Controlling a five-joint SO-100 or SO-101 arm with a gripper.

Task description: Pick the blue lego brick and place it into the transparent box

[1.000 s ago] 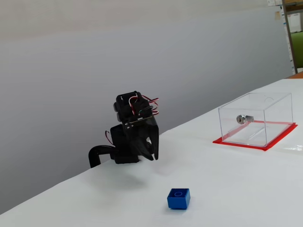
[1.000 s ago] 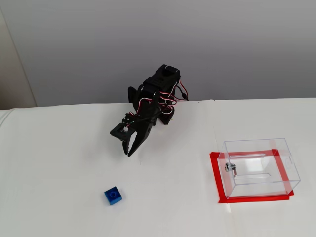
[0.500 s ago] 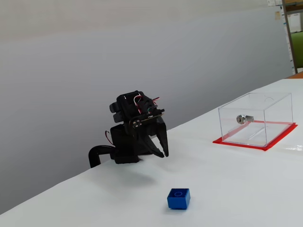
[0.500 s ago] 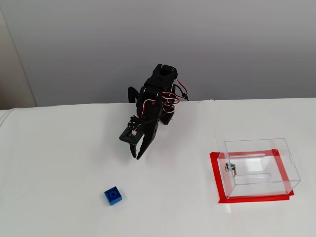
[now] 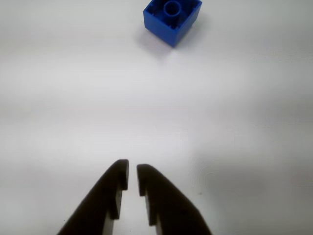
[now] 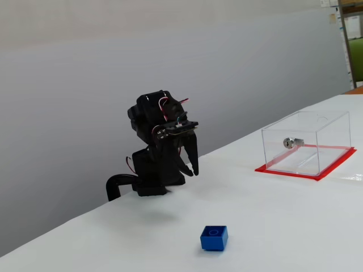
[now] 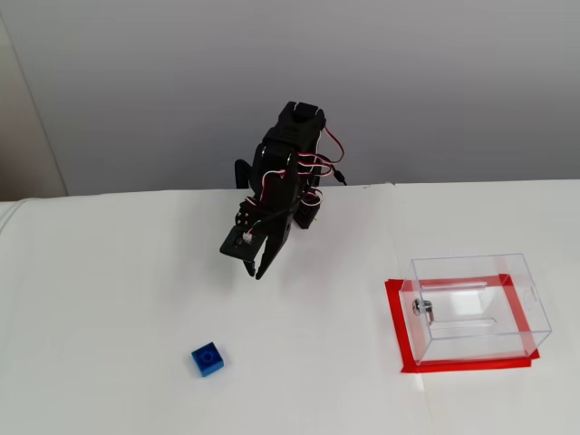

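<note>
- Since the earlier frames the arm has risen and shifted its gripper (image 7: 256, 269) a little to the right, and the fingers still point down towards the table near the base.
- The gripper holds nothing; in the wrist view its jaws stand nearly closed, with only a thin slit between the tips.
- The blue lego brick (image 6: 214, 238) sits upside down on the white table (image 6: 295, 221), untouched, well apart from the gripper and on the near side of it.
- The transparent box (image 7: 476, 308) stands empty on its red base, far right in this fixed view.
- Judged from this, every step is left: reach, open, grasp, carry, release.
- The wrist view shows the brick (image 5: 172, 18) ahead of the fingertips and slightly right, but not the box; both fixed views show the box and the arm's pose.
</note>
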